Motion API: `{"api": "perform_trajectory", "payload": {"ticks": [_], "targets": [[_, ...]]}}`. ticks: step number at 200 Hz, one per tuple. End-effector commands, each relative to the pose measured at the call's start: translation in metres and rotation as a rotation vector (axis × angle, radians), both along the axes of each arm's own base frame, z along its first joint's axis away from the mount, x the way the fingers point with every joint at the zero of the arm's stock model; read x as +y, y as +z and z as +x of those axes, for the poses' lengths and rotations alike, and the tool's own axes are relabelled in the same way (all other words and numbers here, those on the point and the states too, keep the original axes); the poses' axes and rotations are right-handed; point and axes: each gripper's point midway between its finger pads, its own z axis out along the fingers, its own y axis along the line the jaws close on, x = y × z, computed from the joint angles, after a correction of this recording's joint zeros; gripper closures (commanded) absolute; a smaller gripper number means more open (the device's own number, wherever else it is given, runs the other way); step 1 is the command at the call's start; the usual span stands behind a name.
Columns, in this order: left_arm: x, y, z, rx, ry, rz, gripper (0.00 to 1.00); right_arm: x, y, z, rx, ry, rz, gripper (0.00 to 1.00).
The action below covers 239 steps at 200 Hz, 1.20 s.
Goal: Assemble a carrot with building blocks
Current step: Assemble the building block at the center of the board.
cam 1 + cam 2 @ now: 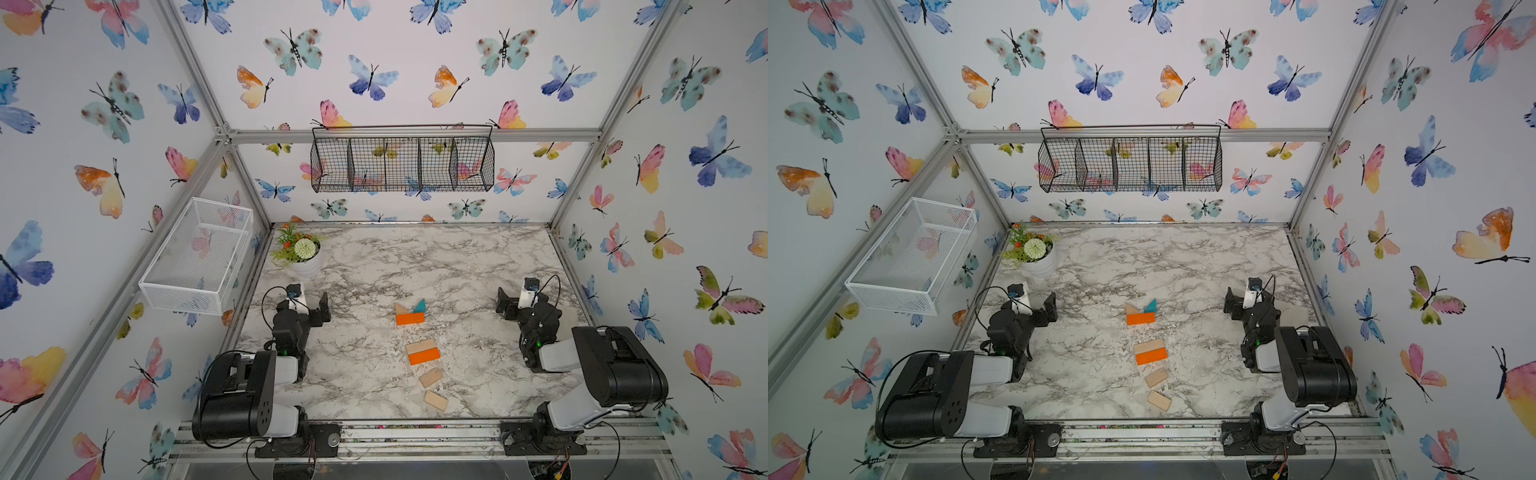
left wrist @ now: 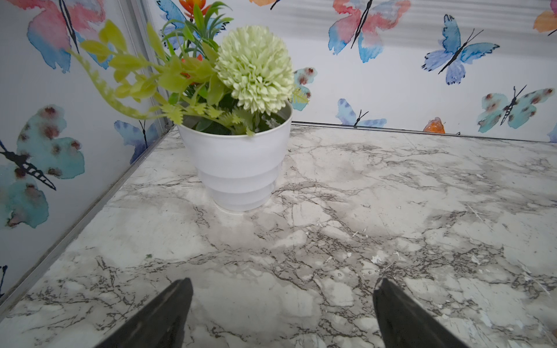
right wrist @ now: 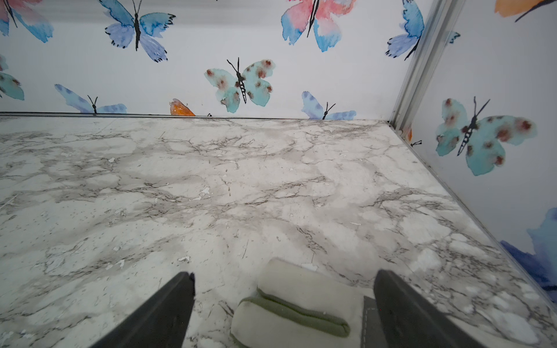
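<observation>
Carrot (image 1: 1151,356) half-assembled at middle of counter (image 1: 374,270), strung out between the two hands in both top views. Long axis running from butterfly-papered far wall (image 1: 415,208) toward near edge, each bar lying crosswise to it.

At far end, tan triangle (image 1: 401,309) and teal triangle (image 1: 419,306) touching far orange bar (image 1: 410,318). Then a bare gap. Then tan bar (image 1: 422,345) flush against near orange bar (image 1: 424,356). Then small tan block (image 1: 430,377) and last small tan block (image 1: 435,401), both skewed and apart from each other.

Left hand (image 2: 283,284) spread wide and empty, aimed at potted flowers (image 2: 241,168) in far corner. Row off to its right, out of its wrist view.

Right hand (image 3: 284,278) likewise spread wide, gripping nothing, poised above grey-and-cream work glove (image 3: 289,304); contact with glove impossible to tell. Row off to its left, also out of its wrist view.

Neither hand clearly nearer: one on each side, about level with leafy end, so loose small blocks sit back toward near edge from both. Likely still to do: closing the gap and squaring the two small blocks into line.

No brand, label or legible writing anywhere in view.
</observation>
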Motion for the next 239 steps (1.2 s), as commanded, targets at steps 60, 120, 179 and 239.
{"api": "perform_trajectory", "payload": {"ticks": [60, 120, 179, 239], "targets": [[-0.069, 0.067, -0.030, 0.309, -0.188, -0.222, 0.02, 0.072, 0.079, 0.016, 0.461, 0.175, 0.277, 0.02], [-0.119, 0.049, -0.104, 0.557, -0.364, -0.409, 0.02, 0.168, 0.043, -0.091, 0.825, 0.421, 0.251, 0.02], [-0.178, -0.008, -0.137, 0.795, -0.513, -0.408, 0.01, 0.177, -0.010, -0.139, 1.046, 0.532, 0.195, 0.21], [-0.169, -0.036, -0.138, 0.920, -0.048, -0.028, 0.02, 0.217, -0.011, -0.137, 1.053, 0.545, 0.174, 0.23]]}}
